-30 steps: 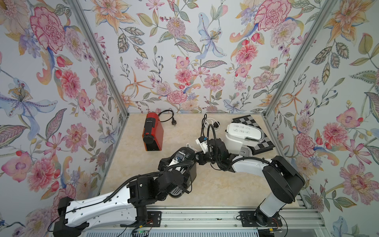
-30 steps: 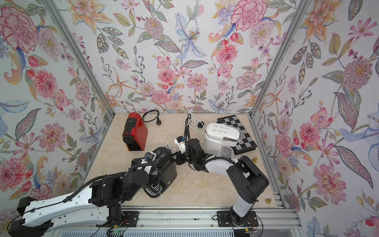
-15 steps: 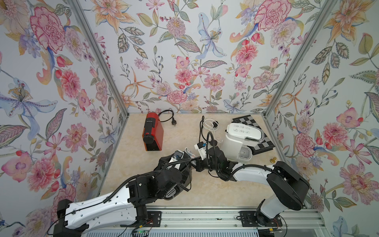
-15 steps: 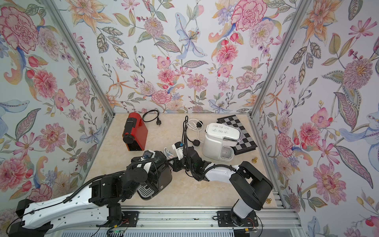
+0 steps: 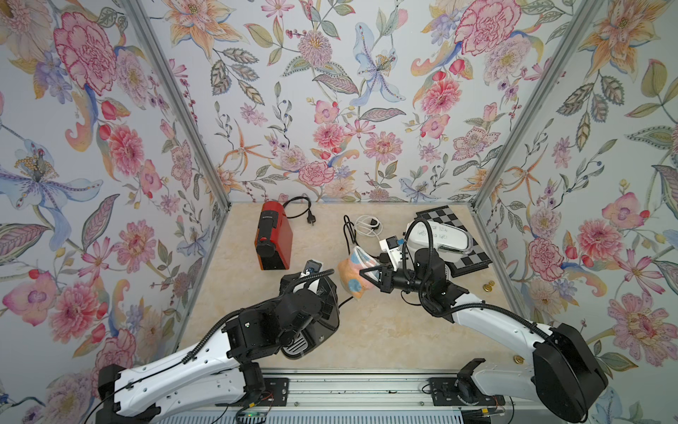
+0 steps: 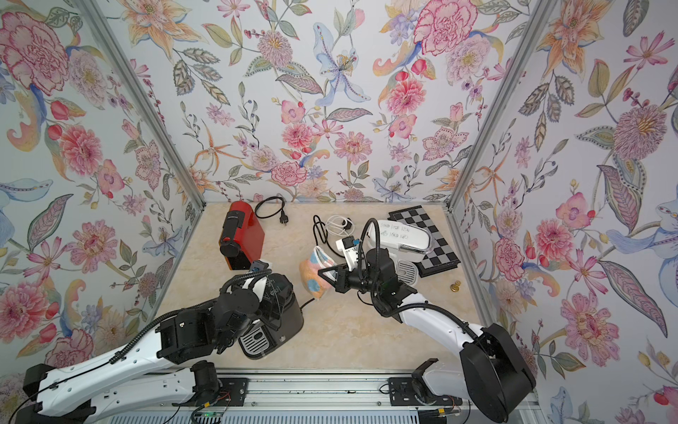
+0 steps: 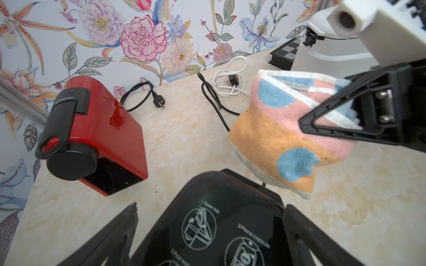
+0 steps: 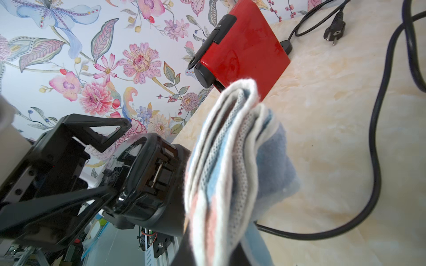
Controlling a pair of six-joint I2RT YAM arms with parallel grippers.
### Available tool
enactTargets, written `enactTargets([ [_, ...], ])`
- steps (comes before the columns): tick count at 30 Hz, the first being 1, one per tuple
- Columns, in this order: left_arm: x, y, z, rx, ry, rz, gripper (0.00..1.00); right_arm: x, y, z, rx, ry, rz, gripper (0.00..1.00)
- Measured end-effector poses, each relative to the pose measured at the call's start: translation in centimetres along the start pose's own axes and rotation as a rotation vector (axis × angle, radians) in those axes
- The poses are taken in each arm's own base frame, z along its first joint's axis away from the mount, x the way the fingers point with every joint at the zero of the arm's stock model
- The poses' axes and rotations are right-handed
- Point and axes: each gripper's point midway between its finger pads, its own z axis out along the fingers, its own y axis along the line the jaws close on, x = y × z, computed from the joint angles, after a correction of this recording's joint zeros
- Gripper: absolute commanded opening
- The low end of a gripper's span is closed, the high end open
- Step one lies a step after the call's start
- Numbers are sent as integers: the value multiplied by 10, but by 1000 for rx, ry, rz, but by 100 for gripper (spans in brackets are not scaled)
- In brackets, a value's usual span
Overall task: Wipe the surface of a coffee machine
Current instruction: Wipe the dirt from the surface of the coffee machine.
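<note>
A black coffee machine [image 5: 326, 306] [image 6: 286, 312] stands near the table's front. My left gripper [image 7: 211, 205] is open, with one finger on each side of the machine's glossy top [image 7: 221, 207]. A strip of table shows between one finger and the machine. My right gripper [image 5: 367, 275] [image 6: 323, 273] is shut on a folded orange, pink and blue cloth [image 5: 354, 275] [image 7: 276, 138] [image 8: 226, 172]. The cloth hangs just beside the black machine's far right side. I cannot tell if it touches.
A red coffee machine [image 5: 273, 238] with its black cord [image 5: 301, 209] stands at the back left. A white coffee machine [image 5: 438, 236] sits beside a chessboard [image 5: 471, 258] at the back right. Black [image 5: 346, 231] and white [image 5: 367, 224] cables lie between them. Floral walls close three sides.
The black machine shifted a little toward the front left. The right gripper swung round beside the machine, and the cloth's orange face now shows.
</note>
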Motion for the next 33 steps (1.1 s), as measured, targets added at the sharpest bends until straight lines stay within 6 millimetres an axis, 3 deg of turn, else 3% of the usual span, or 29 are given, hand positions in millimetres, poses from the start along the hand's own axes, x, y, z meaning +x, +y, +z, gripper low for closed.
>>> enactTargets([
  [6,-20,53,-15,-100,-86,-195,99,8,33,2,-110,36,1,0],
  [10,-27,61,-17,-105,-104,-243,99,27,39,18,-146,91,8,0],
  [12,-25,57,-13,-92,-89,-243,99,38,31,28,-140,123,24,0],
  [19,-15,44,-2,-47,-58,-238,99,93,-24,47,-16,238,130,0],
  [23,-13,38,3,-27,-52,-238,99,109,-36,51,4,267,154,0],
  [28,-12,36,5,-23,-51,-238,99,99,-23,47,-6,254,119,0],
  [33,-14,38,6,-22,-57,-250,99,56,29,31,-80,174,5,0],
])
